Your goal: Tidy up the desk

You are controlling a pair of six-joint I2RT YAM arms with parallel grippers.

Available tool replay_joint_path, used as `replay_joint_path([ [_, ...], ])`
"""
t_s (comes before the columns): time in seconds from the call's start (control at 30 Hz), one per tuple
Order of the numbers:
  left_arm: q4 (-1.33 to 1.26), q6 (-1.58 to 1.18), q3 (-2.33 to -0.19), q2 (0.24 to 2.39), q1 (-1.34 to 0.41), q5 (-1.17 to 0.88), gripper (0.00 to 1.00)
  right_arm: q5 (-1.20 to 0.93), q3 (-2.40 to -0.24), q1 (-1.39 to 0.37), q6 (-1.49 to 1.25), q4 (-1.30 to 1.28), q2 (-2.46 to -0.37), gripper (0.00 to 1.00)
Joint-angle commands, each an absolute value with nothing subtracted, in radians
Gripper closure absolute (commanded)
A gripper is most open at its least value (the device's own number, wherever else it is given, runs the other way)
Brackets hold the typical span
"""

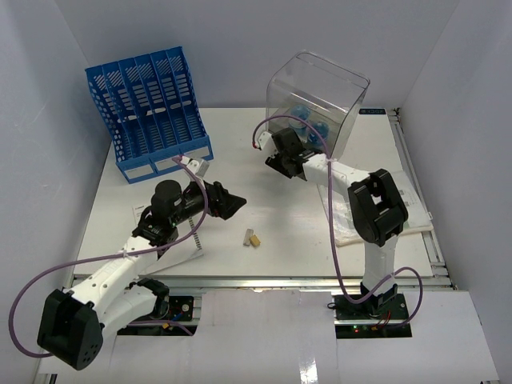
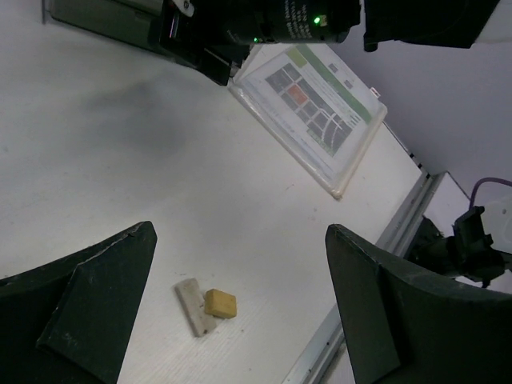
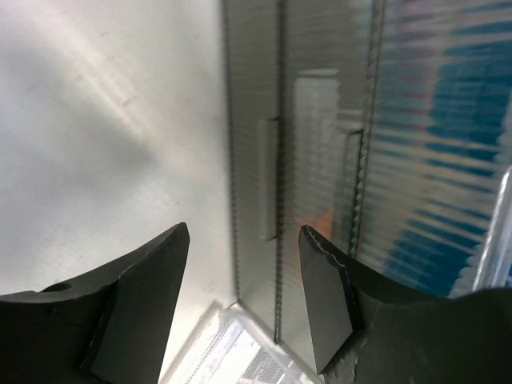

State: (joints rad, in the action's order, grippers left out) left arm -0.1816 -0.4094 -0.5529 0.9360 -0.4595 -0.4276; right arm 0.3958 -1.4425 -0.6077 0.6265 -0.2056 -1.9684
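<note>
So, the desk (image 1: 296, 232) is a flat matte white slab filling the middle of the top view, with a metal rail (image 1: 264, 282) along its 6 o'clock edge. A blue perforated plastic file rack (image 1: 148, 112) sits at 10 o'clock. At 1 o'clock there's a clear ribbed drawer box (image 1: 320, 96) with blue stuff inside. Near centre a pale little stick (image 2: 192, 308) and a yellow squarish block (image 2: 220, 303) lie touching. Over them hangs the left gripper (image 2: 240, 232), jaws spread wide, holding nothing. Meanwhile the right gripper (image 3: 244, 232) faces the box's wall, jaws apart, nothing between them. A glossy laminated sheet (image 2: 312, 112) lies at 3 o'clock.
</note>
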Motion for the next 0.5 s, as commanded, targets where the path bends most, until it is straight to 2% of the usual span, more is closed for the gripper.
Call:
replay_joint_path([
  [0.0,-0.391,-0.63,-0.533,1.044,-0.454,-0.515,0.02,0.052,-1.463,-0.585,0.587,-0.405,-1.79,0.36],
  [0.07,-0.46,-0.712,-0.541,1.126,-0.454,-0.528,0.04,-0.16,-1.435,-0.57,0.606,-0.495,-1.713,0.37],
  [0.17,-0.617,-0.837,-0.559,1.265,-0.453,-0.541,0.1,-0.362,-1.335,-0.514,0.63,-0.523,-1.551,0.37],
  [0.27,-0.758,-0.959,-0.63,1.458,-0.454,-0.556,0.18,-0.622,-1.206,-0.374,0.641,-0.521,-1.423,0.4],
  [0.37,-0.915,-1.052,-0.723,1.653,-0.455,-0.564,0.25,-0.823,-1.078,-0.231,0.67,-0.507,-1.322,0.48],
  [0.47,-0.965,-1.129,-0.865,1.863,-0.463,-0.541,0.29,-0.9,-0.926,-0.156,0.675,-0.452,-1.22,0.59],
])
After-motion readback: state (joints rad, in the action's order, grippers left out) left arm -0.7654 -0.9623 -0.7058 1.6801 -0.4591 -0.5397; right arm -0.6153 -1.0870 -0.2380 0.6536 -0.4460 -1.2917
